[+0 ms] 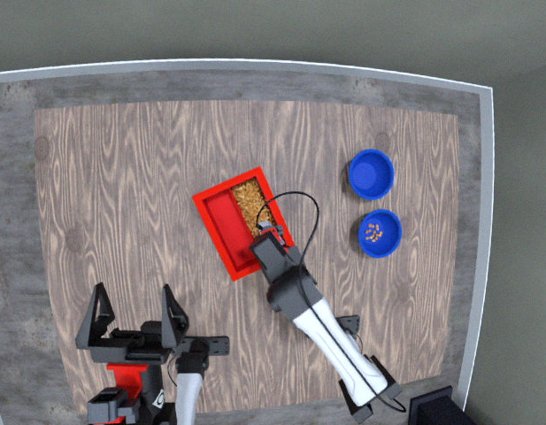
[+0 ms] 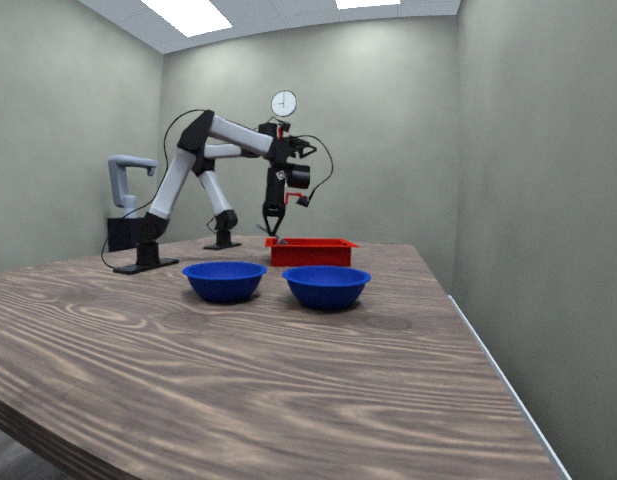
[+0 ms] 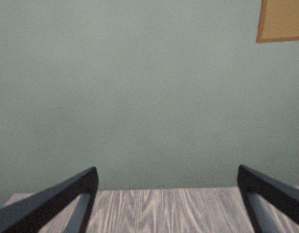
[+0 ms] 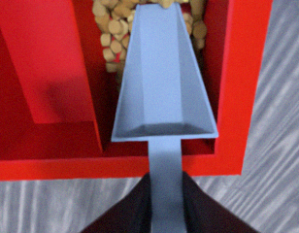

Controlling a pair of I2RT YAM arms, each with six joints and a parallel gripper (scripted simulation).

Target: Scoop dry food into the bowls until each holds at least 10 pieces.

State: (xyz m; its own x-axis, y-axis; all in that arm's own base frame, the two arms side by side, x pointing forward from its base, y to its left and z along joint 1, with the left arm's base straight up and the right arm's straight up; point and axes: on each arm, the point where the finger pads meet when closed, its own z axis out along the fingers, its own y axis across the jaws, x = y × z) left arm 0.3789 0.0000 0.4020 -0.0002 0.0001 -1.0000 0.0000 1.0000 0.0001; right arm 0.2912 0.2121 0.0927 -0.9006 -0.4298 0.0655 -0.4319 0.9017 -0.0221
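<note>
The red box (image 1: 216, 238) (image 2: 311, 255) (image 4: 239, 97) lies flat; dry food (image 1: 249, 197) (image 4: 116, 34) fills its narrower compartment. My right gripper (image 4: 166, 180) (image 2: 271, 232) is shut on the handle of the grey-blue scoop (image 4: 161, 73) (image 2: 281, 240). The blade points down into the food compartment, its tip at the food's near edge. A piece or so shows at the tip; the rest of the blade is bare. One blue bowl (image 1: 382, 235) (image 2: 224, 284) holds several pieces. The other blue bowl (image 1: 373, 175) (image 2: 326, 289) looks empty. Both stand upright. My left gripper (image 1: 133, 284) (image 3: 165, 173) is open and empty.
The box's wider compartment (image 1: 226, 228) (image 4: 48, 63) shows a bare red floor, with a divider between it and the food. The bowls stand apart from the box, on the right arm's side. The left arm is raised near the table's front edge, away from the box.
</note>
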